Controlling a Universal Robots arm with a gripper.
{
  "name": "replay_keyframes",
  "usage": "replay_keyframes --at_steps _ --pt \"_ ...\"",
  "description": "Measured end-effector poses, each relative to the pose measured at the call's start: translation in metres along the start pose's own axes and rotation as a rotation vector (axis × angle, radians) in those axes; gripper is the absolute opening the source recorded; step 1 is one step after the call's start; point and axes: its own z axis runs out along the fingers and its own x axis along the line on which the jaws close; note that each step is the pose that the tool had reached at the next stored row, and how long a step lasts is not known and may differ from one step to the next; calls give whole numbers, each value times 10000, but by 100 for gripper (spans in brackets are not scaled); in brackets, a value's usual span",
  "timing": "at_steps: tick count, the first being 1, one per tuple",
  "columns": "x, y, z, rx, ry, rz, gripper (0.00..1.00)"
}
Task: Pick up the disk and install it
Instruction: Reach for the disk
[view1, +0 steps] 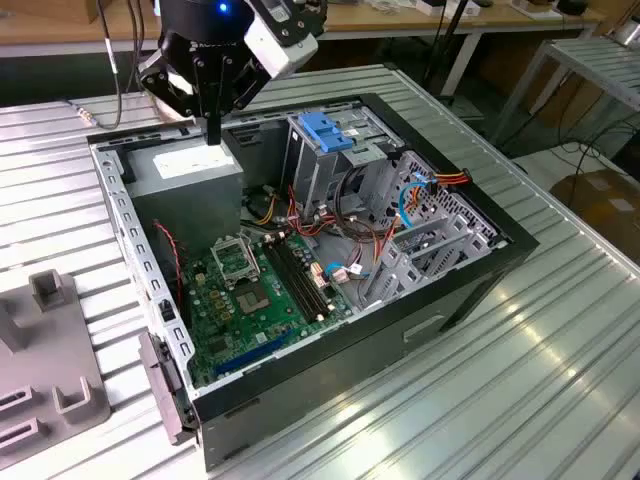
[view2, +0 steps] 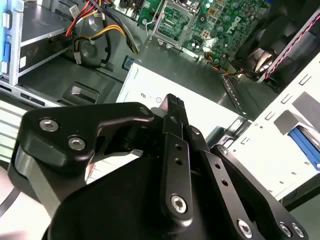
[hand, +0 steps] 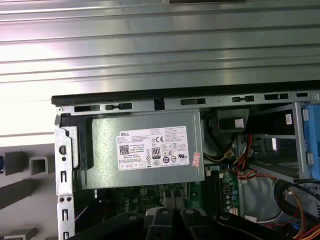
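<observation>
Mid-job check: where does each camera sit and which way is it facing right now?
Exterior view: off the arm, looking down into the open computer case; the gripper hangs over the power supply.
First wrist view: on the arm, facing down at the power supply's label; gripper links show.
Second wrist view: on the arm, looking past the gripper toward the motherboard.
Shared: all three show the power supply and gripper.

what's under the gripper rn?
The gripper hangs above the grey power-supply box, over its white label, inside the open computer case. In the second wrist view the gripper's body covers part of that label; anything beneath the box is hidden.
</observation>
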Motion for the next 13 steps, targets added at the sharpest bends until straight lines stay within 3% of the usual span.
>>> replay_keyframes --at_steps 1,4,13 --pt "50 -4 -1 -1 -1 -2 10" --pt "95 -7 -2 -1 0 -1 10" --pt "188 -14 -5 0 0 -2 10"
